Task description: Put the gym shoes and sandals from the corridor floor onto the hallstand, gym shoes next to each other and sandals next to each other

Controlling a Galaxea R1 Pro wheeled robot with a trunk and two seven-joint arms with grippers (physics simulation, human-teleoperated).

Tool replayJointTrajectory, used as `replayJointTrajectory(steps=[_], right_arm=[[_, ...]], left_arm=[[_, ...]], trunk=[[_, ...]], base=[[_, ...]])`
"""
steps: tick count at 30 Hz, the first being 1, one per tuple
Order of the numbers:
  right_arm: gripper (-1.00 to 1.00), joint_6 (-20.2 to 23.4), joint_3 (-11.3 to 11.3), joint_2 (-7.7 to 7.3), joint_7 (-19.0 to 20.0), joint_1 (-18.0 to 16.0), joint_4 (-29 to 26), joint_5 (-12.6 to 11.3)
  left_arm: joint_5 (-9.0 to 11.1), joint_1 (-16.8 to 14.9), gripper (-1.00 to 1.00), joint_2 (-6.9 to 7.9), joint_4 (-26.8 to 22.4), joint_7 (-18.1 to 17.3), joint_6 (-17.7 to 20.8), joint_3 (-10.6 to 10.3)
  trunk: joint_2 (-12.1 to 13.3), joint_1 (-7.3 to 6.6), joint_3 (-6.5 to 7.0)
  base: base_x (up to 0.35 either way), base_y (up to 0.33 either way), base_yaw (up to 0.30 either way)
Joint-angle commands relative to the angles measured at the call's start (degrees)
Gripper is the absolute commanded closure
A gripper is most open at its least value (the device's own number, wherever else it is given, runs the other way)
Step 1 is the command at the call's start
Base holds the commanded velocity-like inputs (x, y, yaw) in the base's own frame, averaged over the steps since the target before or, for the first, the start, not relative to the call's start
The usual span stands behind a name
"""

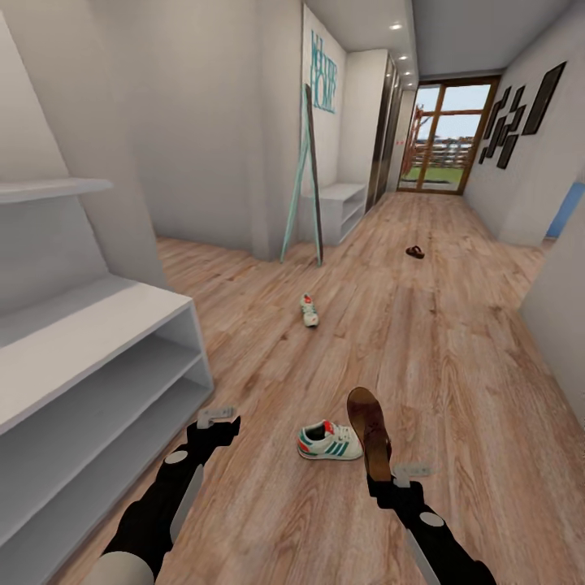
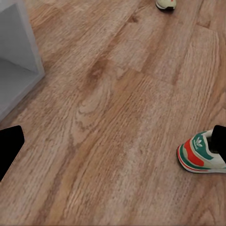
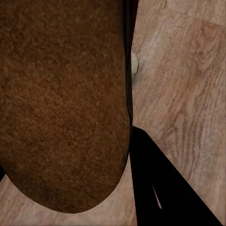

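My right gripper (image 1: 383,481) is shut on the heel end of a dark brown sandal (image 1: 369,431), which stands raised above the corridor floor (image 1: 455,357). Its brown sole (image 3: 61,99) looms close in the right wrist view, with one black finger (image 3: 157,188) beside it. A white gym shoe (image 1: 329,441) with teal stripes lies on the floor just left of that sandal, also seen as the gym shoe (image 2: 202,156). The second gym shoe (image 1: 309,310) lies farther down the corridor, and the other sandal (image 1: 415,252) lies farther still. My left gripper (image 1: 216,423) hangs open and empty near the hallstand (image 1: 97,325).
A tall leaning mirror (image 1: 309,179) and a second low white bench (image 1: 341,199) stand at the left wall further on. A white wall corner (image 1: 561,301) juts in at the right. A glass door (image 1: 443,138) closes the corridor's far end.
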Motion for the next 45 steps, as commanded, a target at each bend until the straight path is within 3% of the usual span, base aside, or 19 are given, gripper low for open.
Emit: replayJointTrajectory(steps=[1,29,45], right_arm=[[1.00,0.1,0.0,0.00,-0.1,0.0,-0.1,-0.2],[1.00,0.1,0.0,0.00,-0.1,0.0,0.0,-0.3],[1.00,0.1,0.0,0.00,-0.1,0.0,0.0,-0.3]], left_arm=[[0.2,0.0,-1.00,-0.03,-0.1,0.0,0.3,0.0],[0.1,0.0,-1.00,-0.04,-0.1,0.0,0.2,0.0],[0.1,0.0,-1.00,-0.37,-0.1,0.0,0.1,0.0]], trunk=[[0.0,-0.01,-0.05],[0.0,-0.01,-0.05],[0.0,-0.01,-0.05]], base=[[0.000,0.130,-0.130],[0.000,0.257,-0.290],[0.000,0.021,-0.300]])
